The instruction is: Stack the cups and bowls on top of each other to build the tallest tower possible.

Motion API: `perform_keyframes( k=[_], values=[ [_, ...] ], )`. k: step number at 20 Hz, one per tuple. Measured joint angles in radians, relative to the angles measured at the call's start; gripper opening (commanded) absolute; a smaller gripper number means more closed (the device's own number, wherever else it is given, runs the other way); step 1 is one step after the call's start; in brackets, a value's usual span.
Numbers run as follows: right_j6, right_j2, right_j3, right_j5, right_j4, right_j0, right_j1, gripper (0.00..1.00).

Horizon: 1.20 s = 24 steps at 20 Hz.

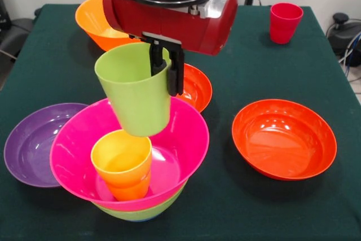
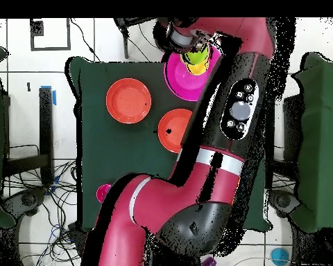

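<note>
Gripping the green cup (image 1: 134, 88) by its rim (tilted), the hand (image 1: 167, 67) hangs above the yellow cup (image 1: 122, 163).

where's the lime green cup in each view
Front view: the lime green cup hangs left of centre, its rim pinched by the pincer, above the yellow-orange cup.
Overhead view: only a green sliver shows near the top, under the arm.
Shared landmark: the magenta bowl beneath it.

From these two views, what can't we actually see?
- Overhead: purple bowl and orange bowl are hidden under the arm.
- Front: orange bowl is part-covered by the pincer housing.
- Front: green cup blocks the yellow cup's far rim.
</note>
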Motion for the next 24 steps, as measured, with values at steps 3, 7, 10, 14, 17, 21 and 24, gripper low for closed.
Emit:
perform_keyframes(
  k=[3, 7, 10, 14, 17, 21, 24],
  values=[
    [0.0, 0.008, 0.039, 0.0, -0.017, 0.018, -0.006, 0.0],
    [0.0, 0.024, 0.096, -0.001, -0.042, 0.044, -0.021, 0.0],
    [0.0, 0.033, 0.127, -0.005, -0.056, 0.056, -0.034, 0.0],
    [0.0, 0.051, 0.172, -0.018, -0.078, 0.071, -0.058, 0.0],
    [0.0, 0.062, 0.191, -0.024, -0.096, 0.074, -0.074, 0.0],
    [0.0, 0.068, 0.193, -0.024, -0.109, 0.073, -0.086, 0.0],
    [0.0, 0.07, 0.193, -0.024, -0.117, 0.073, -0.087, 0.0]
  ],
)
